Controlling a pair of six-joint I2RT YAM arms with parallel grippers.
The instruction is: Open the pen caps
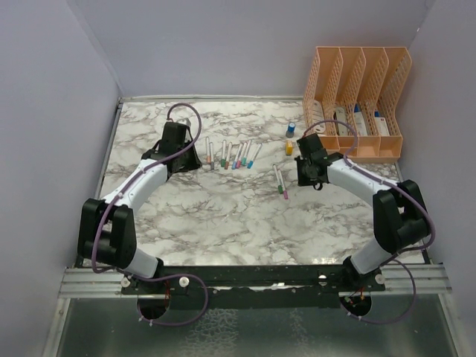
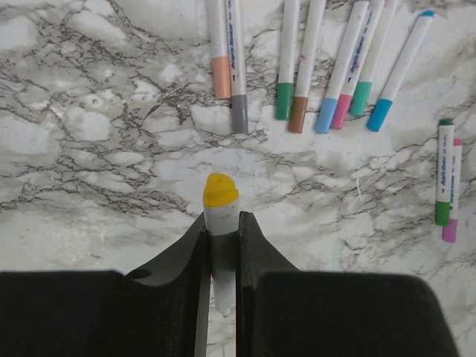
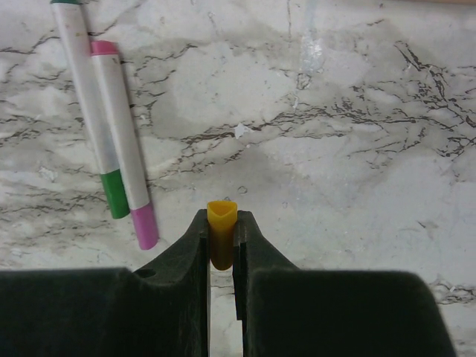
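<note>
Left gripper (image 2: 222, 220) clamped on thin white yellow-ended pen (image 2: 221, 197), right gripper (image 3: 221, 223) pinching small hollow yellow plastic cap (image 3: 222, 212) (apart from the pen)

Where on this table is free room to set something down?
The table is bare on the near side of the pen pair and at its far left corner. Crowded: the pen row and beside the organizer.

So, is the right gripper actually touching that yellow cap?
Touching. In the right wrist view the right gripper has its jaws pressed flush against both sides of the yellow cap, with no gap.
</note>
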